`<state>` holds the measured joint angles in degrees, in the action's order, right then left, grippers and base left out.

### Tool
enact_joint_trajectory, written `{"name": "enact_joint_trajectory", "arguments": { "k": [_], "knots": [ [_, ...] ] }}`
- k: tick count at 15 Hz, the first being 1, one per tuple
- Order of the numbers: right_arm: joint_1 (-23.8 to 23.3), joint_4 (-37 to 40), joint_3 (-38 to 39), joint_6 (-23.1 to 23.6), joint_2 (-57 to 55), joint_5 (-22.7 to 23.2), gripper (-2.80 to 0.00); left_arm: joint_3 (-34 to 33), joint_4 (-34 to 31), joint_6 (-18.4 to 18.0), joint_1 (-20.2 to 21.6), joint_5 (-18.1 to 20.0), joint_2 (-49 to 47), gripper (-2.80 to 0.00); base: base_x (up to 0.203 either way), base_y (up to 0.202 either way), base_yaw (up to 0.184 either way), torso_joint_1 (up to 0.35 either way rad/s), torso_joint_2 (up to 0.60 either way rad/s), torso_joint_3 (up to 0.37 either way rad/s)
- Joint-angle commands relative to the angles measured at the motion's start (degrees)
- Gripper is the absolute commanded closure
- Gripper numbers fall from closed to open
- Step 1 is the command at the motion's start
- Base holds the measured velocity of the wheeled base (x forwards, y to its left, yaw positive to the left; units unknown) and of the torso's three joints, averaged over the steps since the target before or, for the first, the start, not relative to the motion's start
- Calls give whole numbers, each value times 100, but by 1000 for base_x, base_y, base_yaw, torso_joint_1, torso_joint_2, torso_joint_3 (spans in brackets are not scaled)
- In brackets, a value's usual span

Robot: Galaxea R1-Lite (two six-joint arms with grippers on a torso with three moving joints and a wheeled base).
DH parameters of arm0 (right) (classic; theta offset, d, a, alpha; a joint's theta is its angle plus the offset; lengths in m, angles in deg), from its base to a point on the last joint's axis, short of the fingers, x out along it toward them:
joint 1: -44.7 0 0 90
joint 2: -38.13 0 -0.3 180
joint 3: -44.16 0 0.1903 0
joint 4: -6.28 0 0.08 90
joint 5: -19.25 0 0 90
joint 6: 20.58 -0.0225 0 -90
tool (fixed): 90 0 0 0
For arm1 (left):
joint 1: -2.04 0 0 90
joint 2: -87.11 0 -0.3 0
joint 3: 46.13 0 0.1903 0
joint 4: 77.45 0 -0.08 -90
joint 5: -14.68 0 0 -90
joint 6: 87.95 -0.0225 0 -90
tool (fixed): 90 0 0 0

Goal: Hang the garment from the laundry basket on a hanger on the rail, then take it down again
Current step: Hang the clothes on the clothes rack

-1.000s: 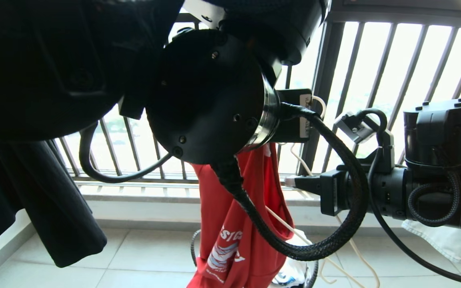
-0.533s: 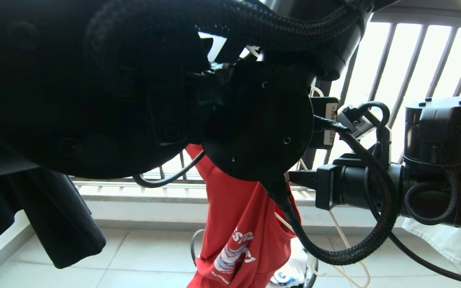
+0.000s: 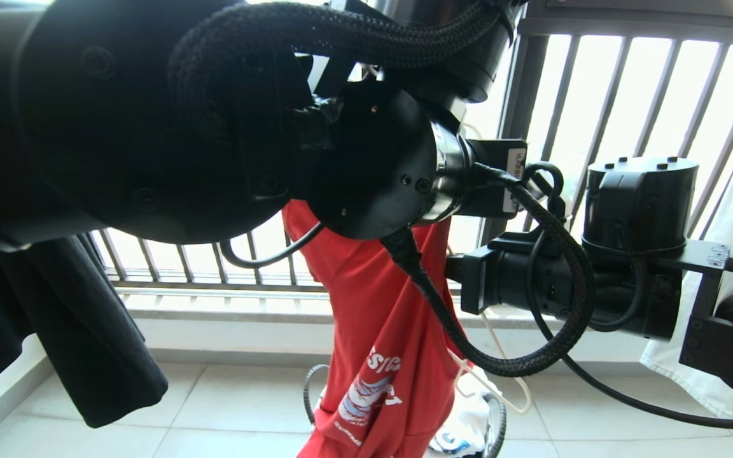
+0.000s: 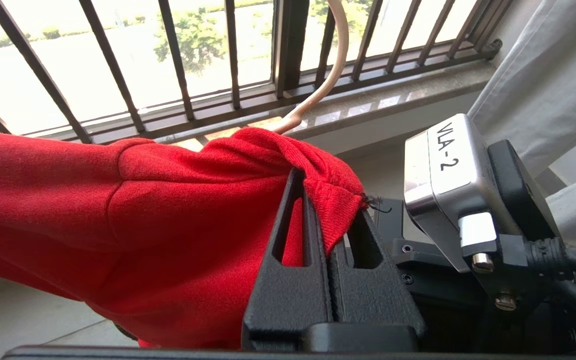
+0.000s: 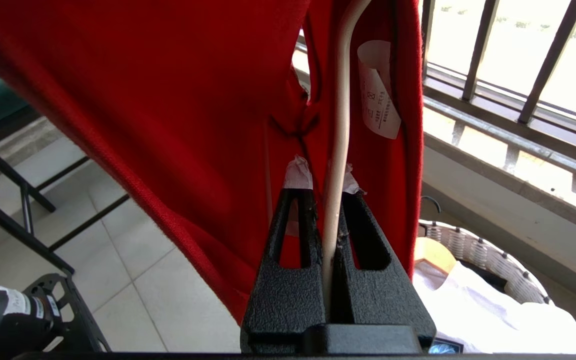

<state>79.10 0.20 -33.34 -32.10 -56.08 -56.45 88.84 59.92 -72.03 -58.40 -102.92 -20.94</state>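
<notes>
Shirt (image 4: 118, 220) pinched in left gripper (image 4: 325, 220), hanger (image 5: 338, 150) clamped in right gripper (image 5: 325, 210); both arms shifted, threading underway, hanging not done.

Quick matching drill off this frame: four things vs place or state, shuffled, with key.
1. left gripper
2. right gripper
3. laundry basket
4. black garment

A. hangs at the robot's left
B. shut on the hanger
C. on the floor, white cloth inside
D. shut on the red T-shirt

Pairs: 1-D, 2-B, 3-C, 4-A
</notes>
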Motion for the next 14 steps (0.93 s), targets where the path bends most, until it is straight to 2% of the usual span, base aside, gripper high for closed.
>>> {"name": "enact_joint_trajectory", "arguments": {
  "k": [1,11,12,14],
  "knots": [
    [5,-61,-28,0,-124,20,0,-3,-7,7,-12,44,-15,0,0,0,0,0,0,0],
    [-22,-61,-37,-8,-97,11,0,-16,-25,-1,-20,26,3,0,0,0,0,0,0,0],
    [-30,-61,-37,-8,-85,15,0,-24,-44,-1,-20,26,32,-280,0,0,0,0,0,0],
    [-39,-61,-37,-8,-35,11,0,-54,-68,-1,-20,9,103,-280,0,0,0,0,0,0]
  ]
}}
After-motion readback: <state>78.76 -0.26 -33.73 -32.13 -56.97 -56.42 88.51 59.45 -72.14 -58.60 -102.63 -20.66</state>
